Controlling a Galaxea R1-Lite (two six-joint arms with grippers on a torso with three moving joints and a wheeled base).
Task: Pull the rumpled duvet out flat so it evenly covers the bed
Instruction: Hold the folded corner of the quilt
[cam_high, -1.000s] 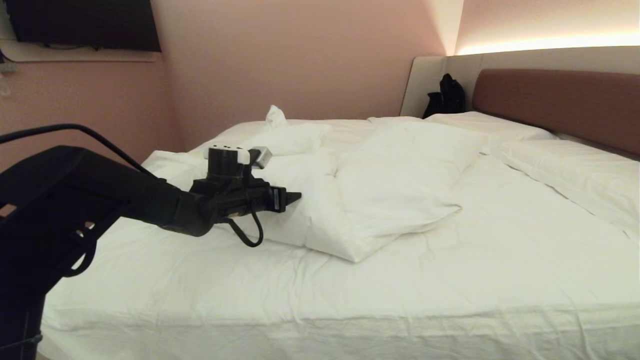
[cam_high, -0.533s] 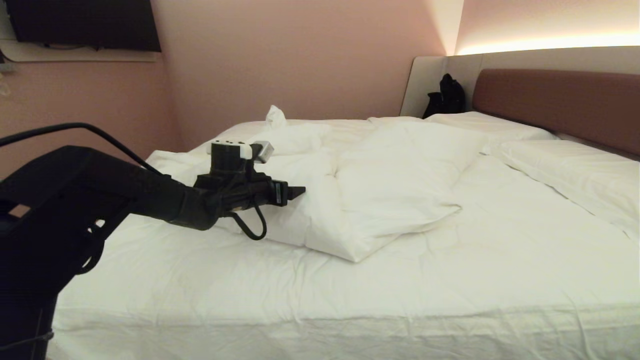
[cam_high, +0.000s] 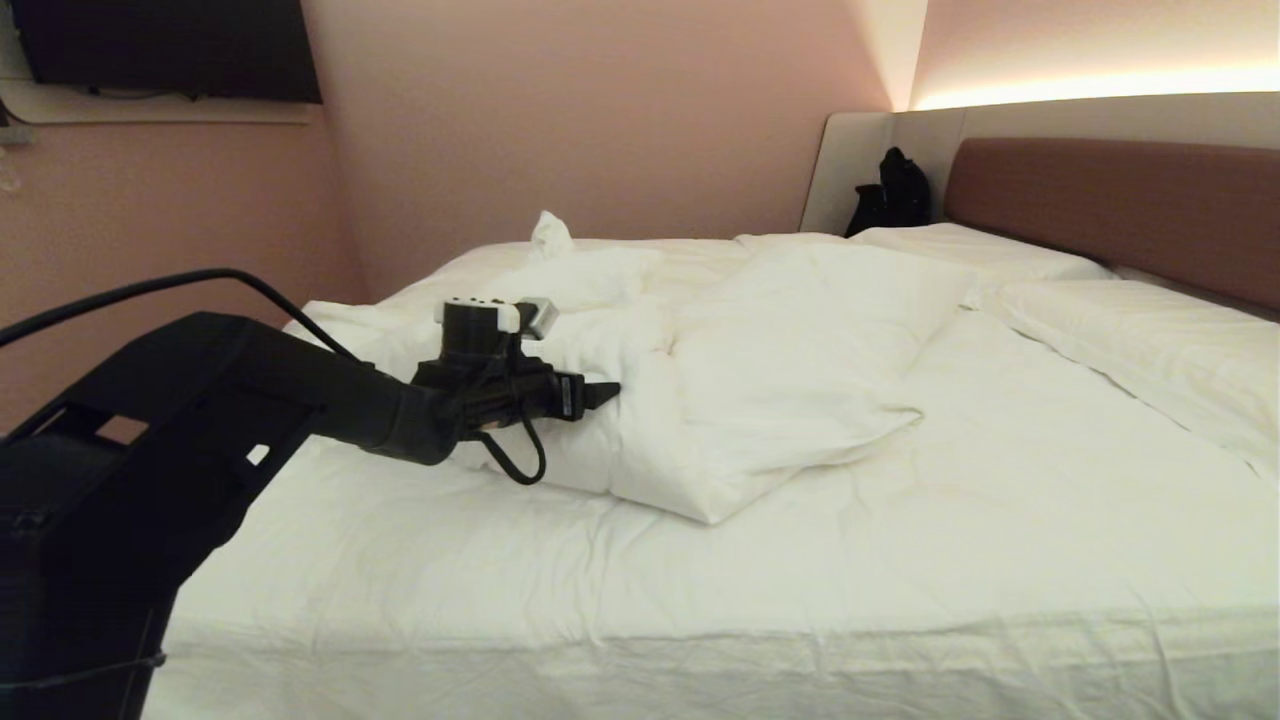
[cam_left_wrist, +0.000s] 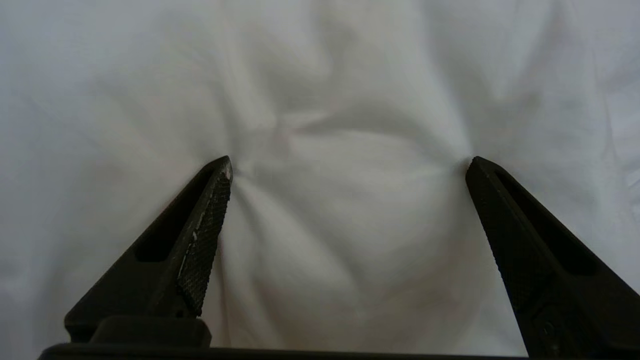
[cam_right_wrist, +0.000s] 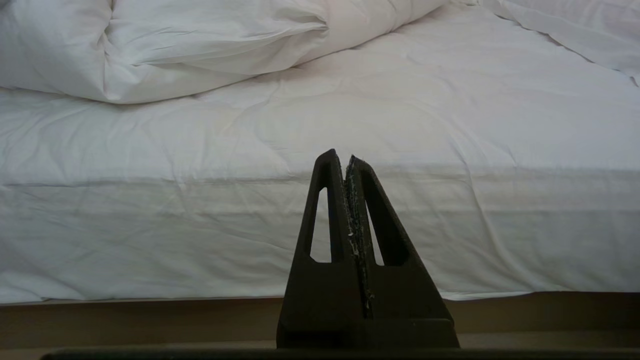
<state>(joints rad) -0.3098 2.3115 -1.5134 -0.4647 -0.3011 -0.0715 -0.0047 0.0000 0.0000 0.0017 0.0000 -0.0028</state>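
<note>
Two wide-spread fingertips of the left gripper are pressed into the bunched duvet mid-bed; closing on a fold is judged next. The right gripper is parked shut at the bed's near edge.

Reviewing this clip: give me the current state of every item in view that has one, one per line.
Thick puffy white duvet: bunched and folded in a heap mid-bed, not spread.
Large bed with reddish-brown headboard: white mattress sheet mostly uncovered.
Flat white pillows: lying at the headboard.
Left gripper: jaws open wide, tips pressed into the duvet.
Right gripper: jaws shut, empty, low before the bed's side.
</note>
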